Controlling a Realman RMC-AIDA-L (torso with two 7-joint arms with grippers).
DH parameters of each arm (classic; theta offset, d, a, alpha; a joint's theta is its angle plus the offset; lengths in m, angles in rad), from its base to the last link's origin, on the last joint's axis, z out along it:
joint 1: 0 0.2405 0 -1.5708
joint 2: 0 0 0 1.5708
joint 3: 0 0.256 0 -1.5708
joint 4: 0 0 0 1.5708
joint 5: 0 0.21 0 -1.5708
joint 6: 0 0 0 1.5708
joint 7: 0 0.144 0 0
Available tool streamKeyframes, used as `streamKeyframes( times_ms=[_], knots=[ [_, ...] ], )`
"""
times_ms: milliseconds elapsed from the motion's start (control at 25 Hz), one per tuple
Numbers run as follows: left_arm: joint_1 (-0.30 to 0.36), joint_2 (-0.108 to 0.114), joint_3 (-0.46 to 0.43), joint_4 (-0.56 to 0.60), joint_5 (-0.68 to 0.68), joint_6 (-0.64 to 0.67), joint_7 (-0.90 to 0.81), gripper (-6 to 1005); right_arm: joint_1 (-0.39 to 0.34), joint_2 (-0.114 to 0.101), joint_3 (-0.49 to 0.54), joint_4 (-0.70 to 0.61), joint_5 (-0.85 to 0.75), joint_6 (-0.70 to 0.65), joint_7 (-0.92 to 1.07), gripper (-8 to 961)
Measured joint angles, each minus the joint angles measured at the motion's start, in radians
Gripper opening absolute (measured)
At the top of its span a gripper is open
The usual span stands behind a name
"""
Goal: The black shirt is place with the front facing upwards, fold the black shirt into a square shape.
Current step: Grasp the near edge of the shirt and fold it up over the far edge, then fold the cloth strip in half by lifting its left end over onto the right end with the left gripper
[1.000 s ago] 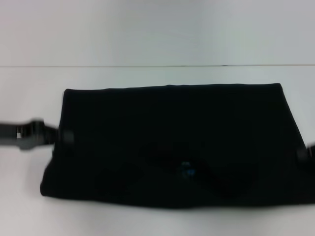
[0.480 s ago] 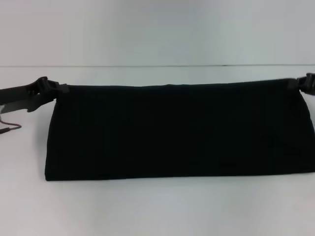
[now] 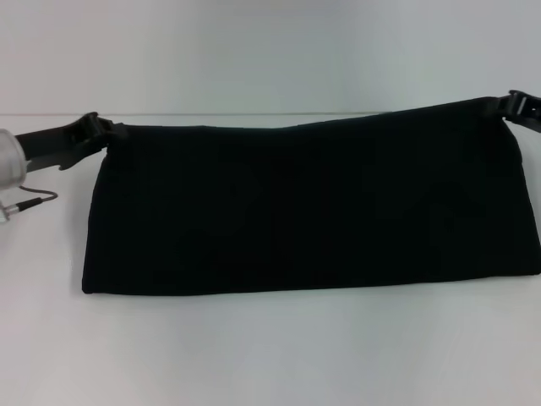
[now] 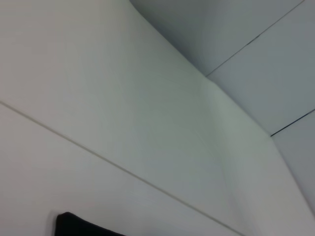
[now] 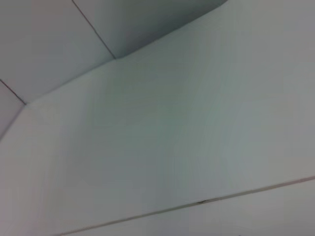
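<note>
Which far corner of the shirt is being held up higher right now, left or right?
The right one. The right gripper holds its far corner of the large plain black cloth shirt higher than the left gripper holds its corner, so the top edge slopes.

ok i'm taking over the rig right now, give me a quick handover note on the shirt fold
Left gripper: at the far left corner of the black shirt, shut on that corner.
Right gripper: at the far right corner, shut on it and holding it a little higher than the left one.
Shirt: on the white table, doubled into a wide band, near edge lying flat, far edge held up between the two grippers. No lettering or neck label shows.
Done: one lengthwise fold.
Left: lay the far edge down, release, then probably fold the band's ends inward to get a square.
</note>
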Motion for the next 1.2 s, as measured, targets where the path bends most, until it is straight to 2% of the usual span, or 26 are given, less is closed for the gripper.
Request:
streamKeyframes(
  times_ms=[40, 80, 120, 240, 440, 560, 640, 760, 840, 960, 1040, 1200],
  knots=[
    [-0.007, -0.016, 0.020, 0.000, -0.001, -0.051, 0.003, 125, 0.004, 0.007, -0.022, 0.004, 0.000, 0.034, 0.000, 41],
    [-0.011, -0.025, 0.026, 0.000, -0.001, -0.076, 0.005, 125, 0.013, 0.023, -0.060, 0.011, 0.000, 0.096, 0.000, 41],
    [-0.011, -0.025, 0.026, 0.000, -0.001, -0.076, 0.005, 126, 0.013, 0.023, -0.060, 0.011, 0.000, 0.096, 0.000, 42],
    [-0.024, -0.051, 0.030, 0.000, -0.003, -0.143, 0.030, 129, 0.023, 0.053, -0.112, 0.019, 0.001, 0.197, 0.000, 44],
    [-0.037, -0.104, 0.031, -0.002, -0.072, -0.241, 0.183, 133, 0.032, 0.100, -0.147, 0.042, 0.008, 0.338, -0.072, 48],
    [-0.035, -0.124, 0.031, -0.013, -0.137, -0.276, 0.274, 135, 0.034, 0.115, -0.148, 0.065, 0.051, 0.389, -0.158, 50],
    [-0.035, -0.125, 0.031, -0.029, -0.155, -0.296, 0.293, 137, 0.031, 0.118, -0.149, 0.082, 0.098, 0.408, -0.197, 51],
    [-0.032, -0.123, 0.030, -0.051, -0.169, -0.328, 0.300, 139, 0.021, 0.116, -0.147, 0.092, 0.139, 0.421, -0.219, 264],
    [-0.027, -0.123, 0.026, -0.059, -0.175, -0.335, 0.308, 141, 0.013, 0.116, -0.140, 0.092, 0.150, 0.430, -0.222, 350],
    [-0.003, -0.119, 0.025, -0.061, -0.207, -0.316, 0.318, 361, -0.010, 0.111, -0.137, 0.088, 0.192, 0.430, -0.222, 479],
    [0.019, -0.112, 0.026, -0.061, -0.238, -0.265, 0.313, 445, -0.032, 0.107, -0.136, 0.085, 0.248, 0.420, -0.222, 558],
    [0.077, -0.064, 0.023, -0.061, -0.275, -0.045, 0.285, 609, -0.084, 0.086, -0.136, 0.072, 0.363, 0.305, -0.260, 715]
  ],
)
